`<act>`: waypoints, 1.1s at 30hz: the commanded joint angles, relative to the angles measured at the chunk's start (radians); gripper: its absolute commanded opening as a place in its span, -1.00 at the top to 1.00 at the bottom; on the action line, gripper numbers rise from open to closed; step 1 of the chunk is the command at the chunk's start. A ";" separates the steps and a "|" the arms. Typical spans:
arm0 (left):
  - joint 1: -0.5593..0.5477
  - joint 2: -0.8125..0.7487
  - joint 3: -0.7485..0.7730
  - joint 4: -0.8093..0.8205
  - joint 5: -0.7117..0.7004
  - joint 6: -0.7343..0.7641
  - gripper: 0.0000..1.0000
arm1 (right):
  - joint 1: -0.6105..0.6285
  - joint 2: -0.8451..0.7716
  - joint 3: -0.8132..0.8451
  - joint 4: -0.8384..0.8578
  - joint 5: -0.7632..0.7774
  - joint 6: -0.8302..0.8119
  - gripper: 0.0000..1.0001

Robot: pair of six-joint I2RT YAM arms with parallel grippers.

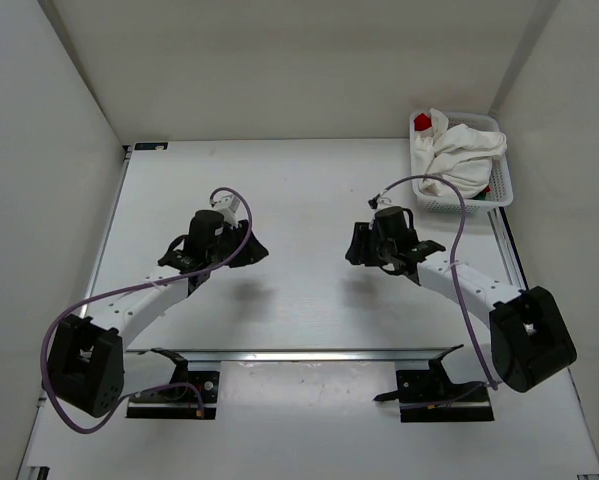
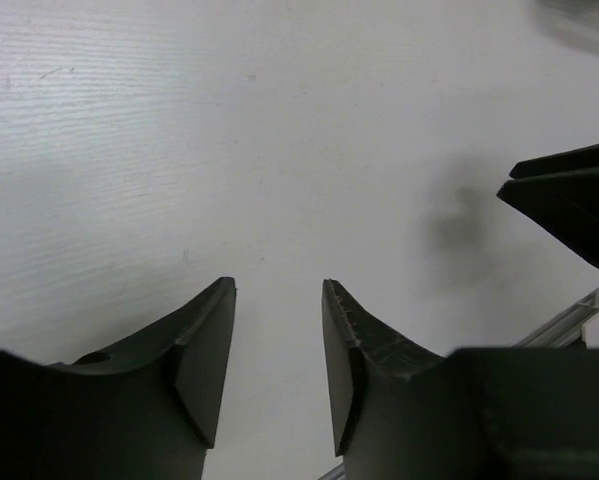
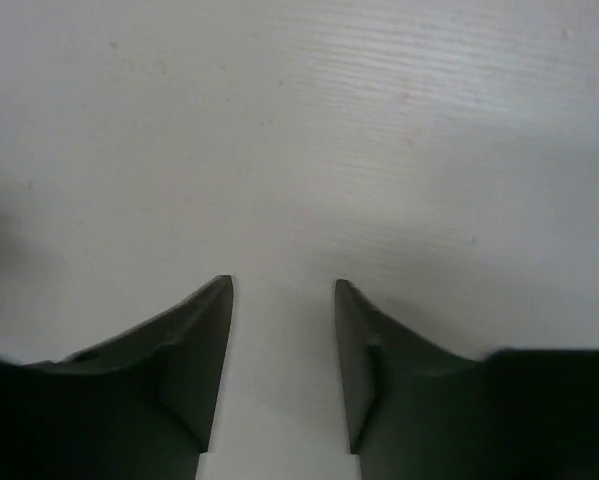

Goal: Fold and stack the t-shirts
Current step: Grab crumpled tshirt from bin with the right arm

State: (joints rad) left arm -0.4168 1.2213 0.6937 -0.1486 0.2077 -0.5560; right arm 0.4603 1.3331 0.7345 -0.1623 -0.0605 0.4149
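The t-shirts lie bunched in a white lattice basket (image 1: 461, 207) at the table's far right corner. The white one (image 1: 461, 155) is on top, a bit of red (image 1: 424, 124) shows at the basket's far left corner, and a sliver of green (image 1: 491, 190) shows near its right wall. My left gripper (image 1: 252, 250) hovers over bare table left of centre, open and holding nothing (image 2: 277, 300). My right gripper (image 1: 361, 245) hovers right of centre, facing the left one. It too is open and holds nothing (image 3: 282, 290). Both are well short of the basket.
White walls close in the table on the left, back and right. A metal rail (image 1: 309, 353) runs across the near side between the two arm bases. The right gripper's dark fingers (image 2: 569, 195) show at the right edge of the left wrist view.
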 commanded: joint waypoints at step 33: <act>-0.222 -0.026 -0.186 0.327 0.064 -0.047 0.39 | -0.621 0.854 1.384 -0.482 0.023 -0.151 0.18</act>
State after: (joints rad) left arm -0.6487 1.1938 0.5205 0.1547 0.2520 -0.6029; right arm -0.1757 2.1754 2.0308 -0.5560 -0.0601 0.2878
